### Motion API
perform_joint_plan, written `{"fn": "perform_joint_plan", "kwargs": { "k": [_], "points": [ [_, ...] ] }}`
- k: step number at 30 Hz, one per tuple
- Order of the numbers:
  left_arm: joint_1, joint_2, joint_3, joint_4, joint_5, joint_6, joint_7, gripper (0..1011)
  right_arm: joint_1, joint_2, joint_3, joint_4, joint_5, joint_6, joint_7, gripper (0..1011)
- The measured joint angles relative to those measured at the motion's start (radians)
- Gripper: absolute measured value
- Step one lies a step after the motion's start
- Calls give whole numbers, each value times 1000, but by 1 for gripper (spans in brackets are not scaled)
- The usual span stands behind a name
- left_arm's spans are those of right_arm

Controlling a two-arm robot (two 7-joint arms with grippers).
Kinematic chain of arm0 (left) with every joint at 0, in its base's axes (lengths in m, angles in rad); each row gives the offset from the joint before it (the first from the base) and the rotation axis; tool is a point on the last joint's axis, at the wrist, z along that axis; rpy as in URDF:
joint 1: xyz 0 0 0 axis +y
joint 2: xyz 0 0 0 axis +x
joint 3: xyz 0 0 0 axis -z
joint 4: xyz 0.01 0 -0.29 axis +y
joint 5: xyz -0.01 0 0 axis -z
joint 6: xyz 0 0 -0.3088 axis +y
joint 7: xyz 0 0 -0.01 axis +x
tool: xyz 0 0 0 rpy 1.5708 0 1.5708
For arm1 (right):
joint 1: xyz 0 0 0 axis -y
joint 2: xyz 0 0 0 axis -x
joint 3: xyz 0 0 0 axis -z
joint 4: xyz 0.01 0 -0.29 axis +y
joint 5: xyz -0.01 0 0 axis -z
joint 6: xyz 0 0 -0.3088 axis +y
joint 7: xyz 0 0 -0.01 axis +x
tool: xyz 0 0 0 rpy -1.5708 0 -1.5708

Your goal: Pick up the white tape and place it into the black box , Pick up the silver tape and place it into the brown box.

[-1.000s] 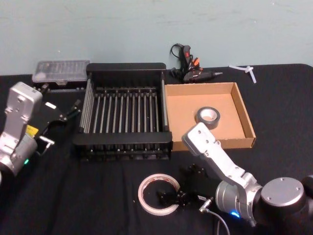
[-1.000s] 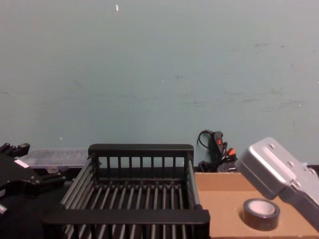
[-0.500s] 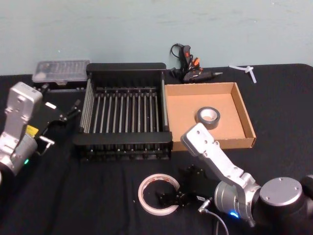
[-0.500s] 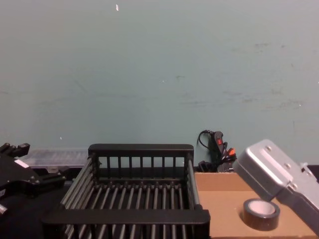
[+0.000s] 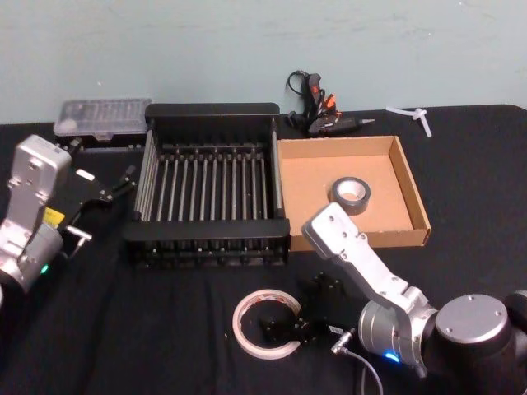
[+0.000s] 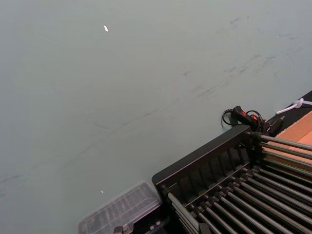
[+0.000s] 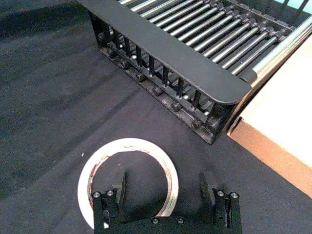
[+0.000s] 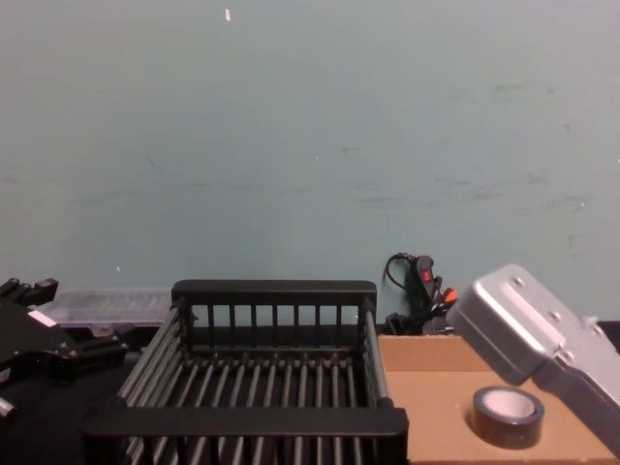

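Lying flat on the black table at 6 o'clock from the black box: the white tape, well apart from the crate's near rim. Straddling the roll's right-hand arc: the right gripper, fingers spread apart, one fingertip standing inside the hollow centre and the other outside the ring at 3 o'clock from it; no clamping visible. Slanting up beside the gripper toward 11 o'clock: the grey right arm housing, overlapping the near left corner of the brown box.

Resting inside the brown box, near its middle: the silver tape, lying flat with pale core facing up, apart from all walls. Sitting side by side, walls touching: black box at 9 o'clock, brown box at 3 o'clock.

Hanging at 9 o'clock from the black box: the left gripper, idle above the table, fingers parted.

Lying along the far edge by the wall: a clear plastic case at 10 o'clock and a glue gun at 12 o'clock from the cardboard box.
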Motion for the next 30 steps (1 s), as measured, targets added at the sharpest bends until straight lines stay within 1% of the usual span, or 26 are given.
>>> {"fn": "perform_joint_plan", "kwargs": {
  "k": [17, 30],
  "points": [
    [0, 0, 0, 0, 0, 0, 0, 1001, -13, 2, -4, -13, -1, 0, -1, 1002],
    [0, 0, 0, 0, 0, 0, 0, 1001, -14, 1, -5, -6, -6, 7, -1, 1002]
  ]
}}
